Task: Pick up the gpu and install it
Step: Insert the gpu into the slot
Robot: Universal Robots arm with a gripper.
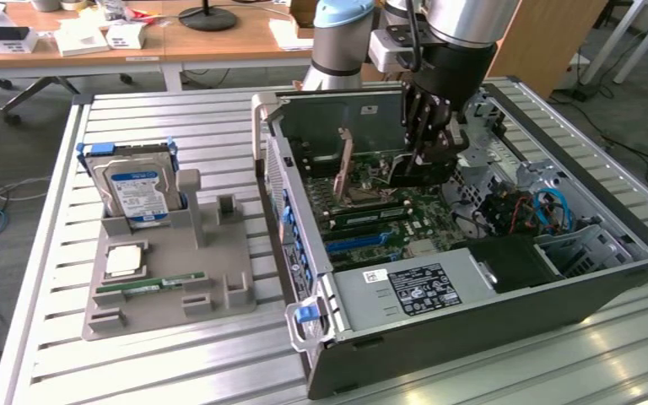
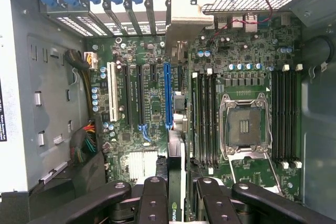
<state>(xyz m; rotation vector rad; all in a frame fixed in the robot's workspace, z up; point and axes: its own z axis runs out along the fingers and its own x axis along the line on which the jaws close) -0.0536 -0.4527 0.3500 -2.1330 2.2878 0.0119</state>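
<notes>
My gripper [image 1: 428, 164] hangs inside the open computer case [image 1: 628, 253], above the motherboard [image 1: 386, 224]. It is shut on the gpu [image 1: 346, 164], a thin dark card seen edge-on that reaches from the fingers toward the rear of the case. In the wrist view the gpu [image 2: 176, 174] runs as a narrow strip between the black fingers [image 2: 155, 200], with my gripper [image 2: 178, 203] around its near end. Its silvery bracket [image 2: 189, 22] sits at the far end by the rear slot covers. The card hovers just beside the long blue slot [image 2: 168, 95], above the board.
A grey holder tray [image 1: 223, 270] stands on the slatted table at the exterior view's left, carrying a blue-labelled hard drive [image 1: 135, 192], a processor [image 1: 125, 260] and a green memory stick [image 1: 149, 287]. The power supply [image 1: 414, 288] and drive cage [image 1: 583, 245] fill the case's near end.
</notes>
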